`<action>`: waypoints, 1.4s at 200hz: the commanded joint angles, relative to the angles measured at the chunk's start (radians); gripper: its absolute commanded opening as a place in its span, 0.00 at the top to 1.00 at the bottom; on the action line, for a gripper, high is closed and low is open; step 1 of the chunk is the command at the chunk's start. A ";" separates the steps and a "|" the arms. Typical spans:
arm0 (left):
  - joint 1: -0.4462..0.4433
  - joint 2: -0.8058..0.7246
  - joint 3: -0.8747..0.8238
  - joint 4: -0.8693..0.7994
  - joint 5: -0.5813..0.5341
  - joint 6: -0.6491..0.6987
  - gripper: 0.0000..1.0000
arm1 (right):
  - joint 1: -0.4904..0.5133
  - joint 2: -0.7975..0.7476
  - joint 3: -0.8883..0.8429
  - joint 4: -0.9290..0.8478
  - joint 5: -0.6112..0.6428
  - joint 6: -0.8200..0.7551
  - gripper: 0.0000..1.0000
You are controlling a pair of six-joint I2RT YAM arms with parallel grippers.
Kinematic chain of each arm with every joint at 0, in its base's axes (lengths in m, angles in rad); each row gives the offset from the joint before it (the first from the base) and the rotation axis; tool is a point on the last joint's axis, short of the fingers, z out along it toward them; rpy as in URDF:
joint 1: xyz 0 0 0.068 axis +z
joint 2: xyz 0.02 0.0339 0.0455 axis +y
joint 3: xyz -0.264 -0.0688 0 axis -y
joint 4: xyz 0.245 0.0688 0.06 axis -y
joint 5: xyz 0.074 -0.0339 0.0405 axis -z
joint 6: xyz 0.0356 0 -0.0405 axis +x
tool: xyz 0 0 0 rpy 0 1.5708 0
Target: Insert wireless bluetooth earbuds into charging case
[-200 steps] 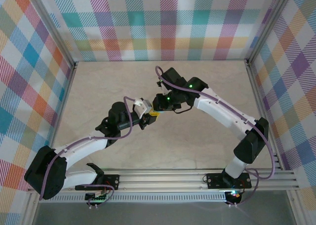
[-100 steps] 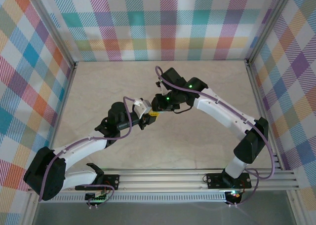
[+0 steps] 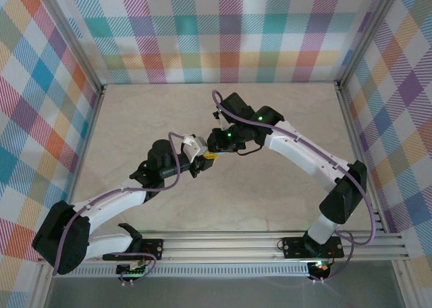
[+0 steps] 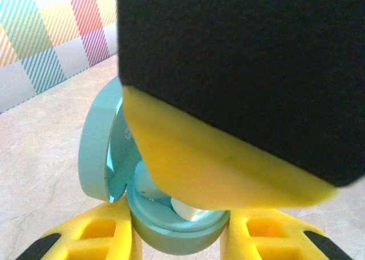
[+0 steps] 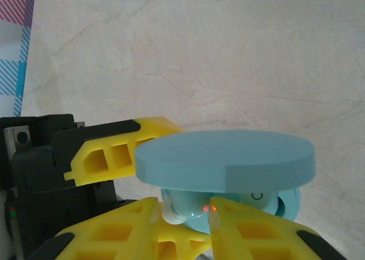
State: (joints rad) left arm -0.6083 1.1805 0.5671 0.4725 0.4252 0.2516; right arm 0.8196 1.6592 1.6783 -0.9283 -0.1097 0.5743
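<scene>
The right claw is pinched narrow on an earbud and sits right at the mouth of the open charging case. The left claw grips the case tight by its base, over the pale tabletop. The lid stands open close beside the bud. I'd ease straight down into the socket, keep clear of that lid, and release only once the bud sits flush.

Beige marbled tabletop — bright plaid walls around; aluminium rail
</scene>
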 commanded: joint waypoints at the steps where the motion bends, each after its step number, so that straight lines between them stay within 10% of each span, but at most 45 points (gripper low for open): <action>1: -0.018 -0.023 -0.006 0.012 0.006 0.008 1.00 | 0.008 -0.032 -0.020 -0.017 0.045 0.028 0.72; 280: -0.017 -0.021 0.004 0.003 0.003 0.011 1.00 | 0.021 -0.027 -0.049 0.008 0.033 0.073 0.72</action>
State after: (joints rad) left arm -0.6086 1.1694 0.5671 0.4690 0.4248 0.2520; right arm 0.8330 1.6161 1.6436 -0.9237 -0.0605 0.6315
